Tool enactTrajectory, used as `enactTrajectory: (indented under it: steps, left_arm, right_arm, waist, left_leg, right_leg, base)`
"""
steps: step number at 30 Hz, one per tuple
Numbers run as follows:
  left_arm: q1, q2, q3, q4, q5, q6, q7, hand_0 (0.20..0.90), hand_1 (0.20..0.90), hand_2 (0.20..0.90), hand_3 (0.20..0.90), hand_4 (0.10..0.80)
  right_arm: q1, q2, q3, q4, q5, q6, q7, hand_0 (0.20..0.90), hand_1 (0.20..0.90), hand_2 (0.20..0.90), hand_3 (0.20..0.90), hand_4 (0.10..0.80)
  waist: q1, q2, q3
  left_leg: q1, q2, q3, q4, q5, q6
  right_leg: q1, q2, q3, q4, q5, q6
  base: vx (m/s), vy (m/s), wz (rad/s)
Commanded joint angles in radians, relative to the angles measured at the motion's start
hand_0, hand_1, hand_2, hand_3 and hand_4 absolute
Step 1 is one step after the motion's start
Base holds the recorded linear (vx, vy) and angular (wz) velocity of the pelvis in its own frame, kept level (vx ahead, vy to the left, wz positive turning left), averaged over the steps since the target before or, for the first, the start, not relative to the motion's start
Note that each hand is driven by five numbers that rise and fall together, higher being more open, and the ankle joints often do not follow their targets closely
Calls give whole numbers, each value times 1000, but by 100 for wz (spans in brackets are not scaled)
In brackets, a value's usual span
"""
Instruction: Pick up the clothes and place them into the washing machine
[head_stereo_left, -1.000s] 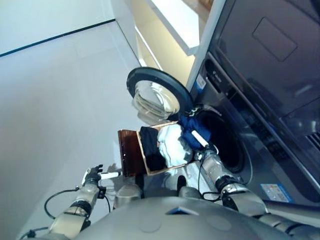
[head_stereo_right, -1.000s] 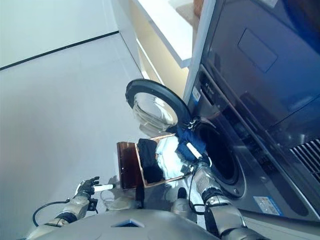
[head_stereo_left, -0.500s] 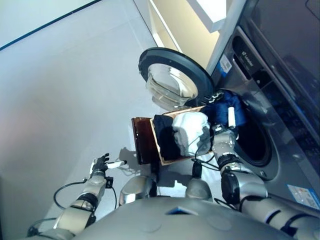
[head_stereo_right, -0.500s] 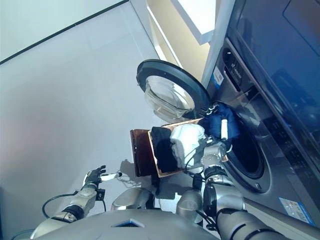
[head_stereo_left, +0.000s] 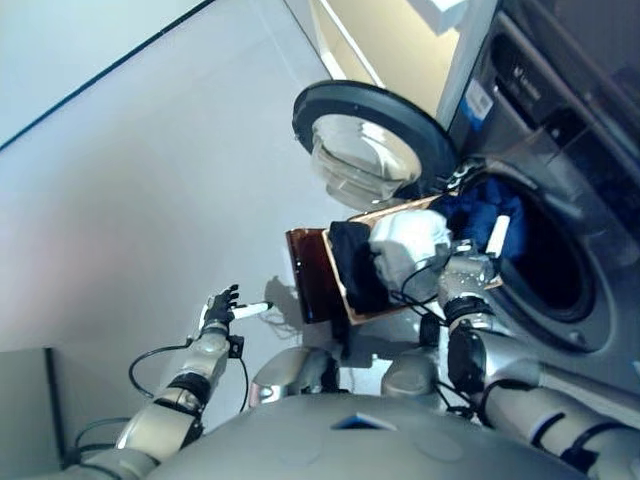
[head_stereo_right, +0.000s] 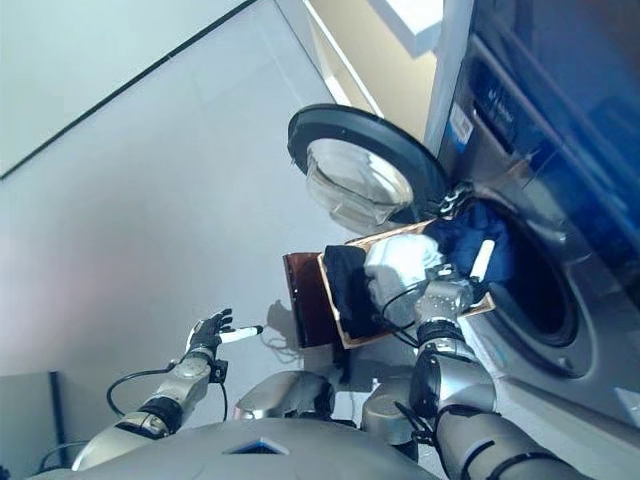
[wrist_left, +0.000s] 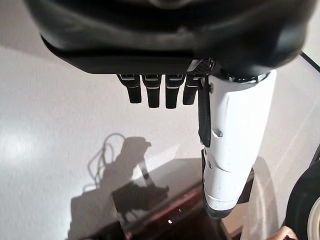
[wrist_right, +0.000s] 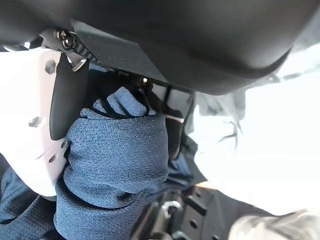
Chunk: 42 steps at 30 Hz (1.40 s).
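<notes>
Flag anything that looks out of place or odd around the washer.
Nothing stands out. The right hand grips a blue garment at the open washer; white and black clothes sit in the box.

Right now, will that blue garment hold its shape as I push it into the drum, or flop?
Likely floppy: the blue garment bunches in folds within the right hand. Probably light, and loose parts may drape over the washing machine opening.

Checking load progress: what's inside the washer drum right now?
Only the blue garment at the drum mouth, gripped by the right hand. The drum's depths are dark; contents unreadable.
</notes>
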Motion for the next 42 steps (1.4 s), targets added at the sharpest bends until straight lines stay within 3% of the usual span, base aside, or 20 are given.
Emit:
enactTrajectory:
  steps: [1, 7, 15, 22, 28, 34, 35, 36, 37, 38, 39, 42]
  left_arm:
    - [-52, 13, -4, 35, -19, -51, 20, 900, 900, 900, 900, 800]
    - [-34, -4, 9, 43, -50, -67, 22, 900, 900, 900, 900, 800]
    - [-25, -9, 4, 36, -66, -79, 13, 900, 900, 900, 900, 800]
    - [-23, -3, 8, 38, -77, -83, 15, 900, 900, 900, 900, 800]
    - [-26, 4, 9, 18, -100, -94, 13, 900, 900, 900, 900, 800]
    - [-30, 5, 6, 3, -111, -101, 18, 900, 900, 900, 900, 800]
    - [-31, 3, 8, 0, -115, -103, 19, 900, 900, 900, 900, 800]
    - [-31, 3, 8, 0, -116, -103, 19, 900, 900, 900, 900, 800]
    - [-29, 2, 10, -3, -119, -104, 18, 900, 900, 900, 900, 800]
    - [-29, 2, 10, -4, -119, -104, 18, 900, 900, 900, 900, 800]
    - [-27, 2, 12, -2, -118, -104, 19, 900, 900, 900, 900, 800]
    - [-27, 6, 16, 5, -114, -102, 21, 900, 900, 900, 900, 800]
  right_arm:
    - [-113, -80, -45, -36, -113, -60, -45, 200, 200, 200, 200, 300]
    - [-154, -170, -44, -43, -191, -50, -93, 200, 200, 200, 200, 300]
    - [-192, -271, -59, -107, -243, -79, -128, 200, 200, 200, 200, 300]
    - [-238, -361, -46, -103, -280, -82, -153, 200, 200, 200, 200, 300]
    - [-294, -450, -18, -67, -317, -61, -169, 200, 200, 200, 200, 300]
    - [-331, -488, 19, -35, -341, -49, -183, 200, 200, 200, 200, 300]
    - [-330, -494, 24, -38, -356, -44, -185, 299, 299, 299, 299, 371]
    - [-331, -495, 24, -37, -356, -43, -185, 299, 299, 299, 299, 371]
    - [-328, -499, 31, -37, -361, -42, -182, 661, 661, 661, 661, 629]
    - [-329, -499, 31, -36, -360, -42, -181, 746, 746, 746, 746, 690]
    - [-326, -504, 31, -28, -360, -40, -178, 900, 900, 900, 900, 800]
    - [-326, -513, 50, -1, -356, -20, -145, 900, 900, 900, 900, 800]
  waist:
    - [27, 38, -10]
    - [41, 67, -21]
    - [52, 72, -30]
    - [57, 74, -32]
    - [69, 72, -28]
    - [69, 68, -18]
    - [65, 65, -15]
    - [66, 65, -15]
    - [64, 60, -14]
    - [64, 61, -14]
    - [64, 58, -15]
    - [61, 52, -19]
  left_leg:
    - [11, -30, -31, -2, -72, -74]
    - [-15, -53, -18, -2, -72, -69]
    - [-85, -44, -15, -2, -50, -82]
    - [-114, -12, -7, -2, -38, -102]
    - [-140, 35, -1, -2, -22, -125]
    - [-162, 68, 1, -2, -7, -142]
    - [-166, 80, 3, -2, -5, -145]
    - [-166, 81, 3, -2, -5, -145]
    - [-166, 90, 3, -2, -4, -149]
    - [-166, 91, 3, -2, -4, -149]
    - [-165, 94, 3, -2, -4, -150]
    - [-161, 100, 3, -2, -4, -153]
  right_leg:
    - [-81, -82, 56, 139, -11, 17]
    - [-113, -103, 85, 116, 9, 26]
    - [-152, -93, 74, 66, 30, 20]
    - [-170, -60, 74, 43, 23, 4]
    - [-185, -20, 80, 21, 12, -15]
    - [-207, 16, 95, 12, 7, -31]
    - [-213, 27, 100, 12, 3, -35]
    - [-214, 29, 100, 14, 2, -36]
    - [-214, 39, 102, 13, -1, -40]
    - [-214, 39, 102, 13, -1, -40]
    - [-211, 42, 100, 12, -2, -41]
    - [-207, 55, 102, 9, -5, -45]
  base:
    - [-13, 118, -6]
    - [8, 57, -11]
    - [-6, -78, -9]
    - [16, -93, -1]
    - [5, -119, -3]
    - [-10, -123, -1]
    - [5, -64, -4]
    - [9, -117, -7]
    - [4, -60, -8]
    - [10, -83, -14]
    - [17, -55, -10]
    - [9, -33, -3]
